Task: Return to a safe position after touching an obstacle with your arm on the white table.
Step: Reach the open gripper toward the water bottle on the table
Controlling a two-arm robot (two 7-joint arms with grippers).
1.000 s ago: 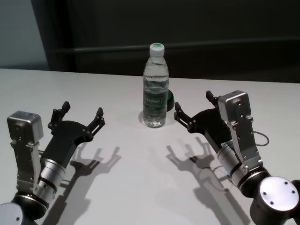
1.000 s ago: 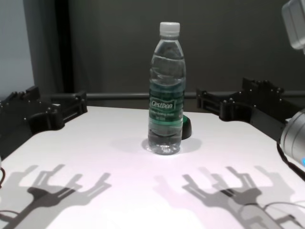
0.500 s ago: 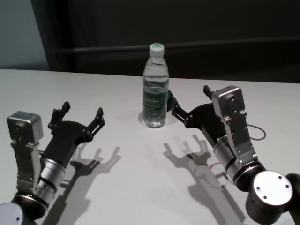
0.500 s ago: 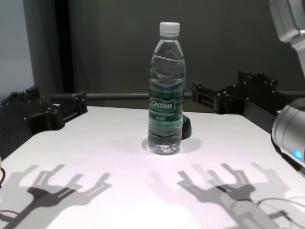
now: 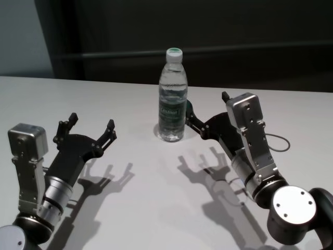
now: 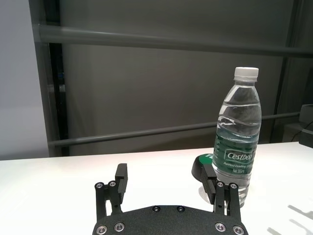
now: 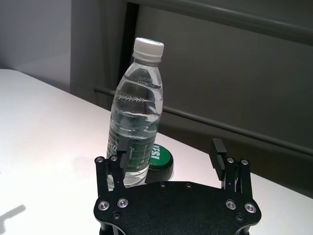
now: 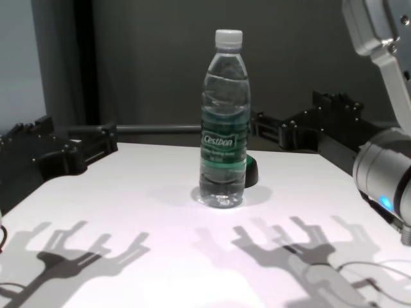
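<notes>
Clear plastic forms the obstacle, a tall water bottle point(image 5: 171, 96) with a white cap and a green "Cestbon" label, standing upright on the broad, smooth white tabletop point(image 5: 140, 203). It lies ahead of both arms, between them, and much nearer the right one.

The right end effector point(image 5: 204, 112), black with two spread fingers, is open and holds nothing. It hovers above the tabletop right beside the bottle's label. In the head view its inner finger reaches the bottle's side; in the right wrist view that finger point(image 7: 122, 159) overlaps the lower label. Whether it truly touches or stops just short cannot be told. A small dark dome with a green top point(image 7: 159, 161) sits on the tabletop just beyond that finger, close behind the bottle.

The left end effector point(image 5: 86, 126), also black, is open and empty. It rests idle above the tabletop, well apart from the bottle, which stands ahead of it and off to its inner side.

By my reading, the step in hand is the touch itself, at or just before contact. The retreat to a safe position is not yet done. The next move calls for the right arm to draw back away from the bottle, gently and straight, so that the spread finger neither tips the bottle nor catches the dome.
</notes>
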